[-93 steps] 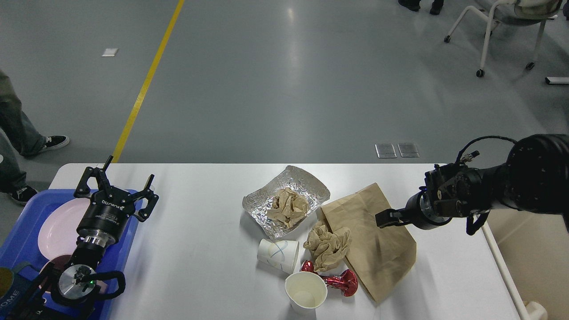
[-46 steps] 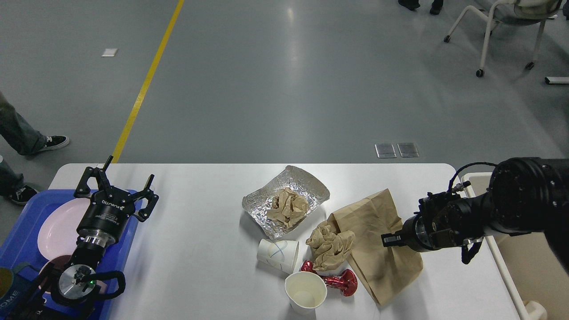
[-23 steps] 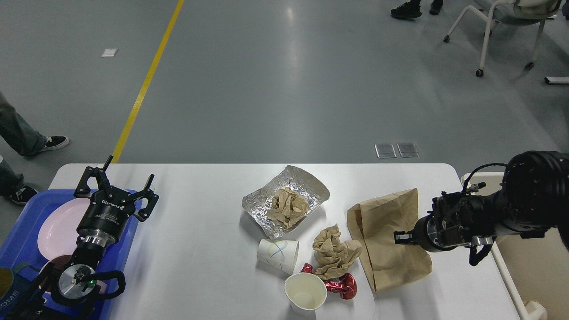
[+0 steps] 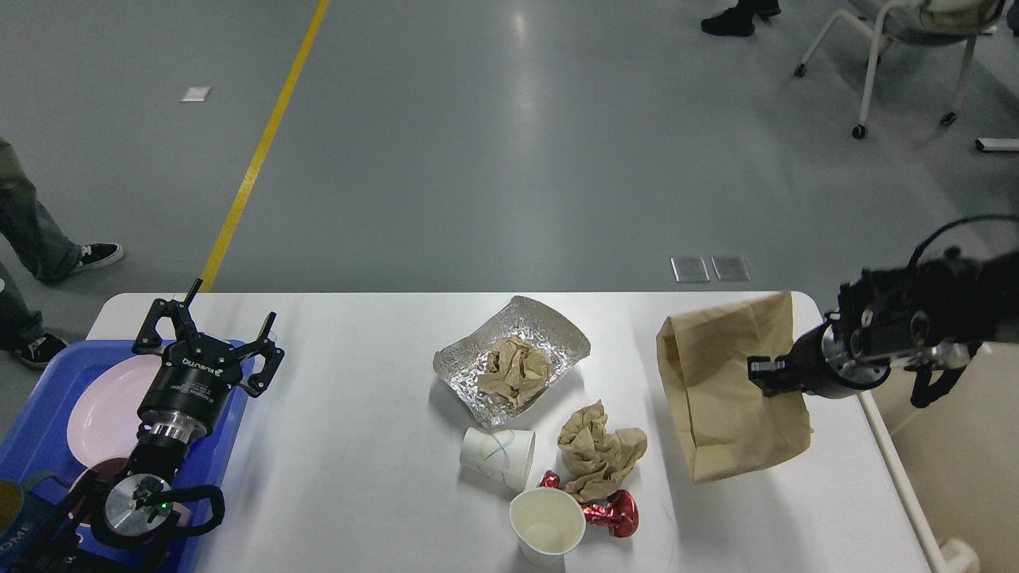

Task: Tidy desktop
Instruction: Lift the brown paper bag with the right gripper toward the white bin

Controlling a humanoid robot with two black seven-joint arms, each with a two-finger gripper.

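The white desktop (image 4: 358,446) fills the lower half of the view. My right gripper (image 4: 760,372) is shut on a brown paper bag (image 4: 728,390) and holds it lifted above the desktop's right side. My left gripper (image 4: 208,330) is open and empty above the left edge. In the middle lie a foil sheet (image 4: 513,358) holding crumpled brown paper (image 4: 516,368), a second crumpled brown paper (image 4: 599,450), a tipped paper cup (image 4: 498,455), an upright paper cup (image 4: 548,525) and a red foil wrapper (image 4: 613,513).
A blue tray (image 4: 40,422) with a pink plate (image 4: 107,406) sits at the left edge. A beige bin (image 4: 947,454) stands just past the right edge. A person's legs are at far left, a chair at top right.
My right gripper has pulled the paper bag off the pile, moved it right and lifted it. The second crumpled paper and red wrapper shifted slightly. The left arm has not moved.
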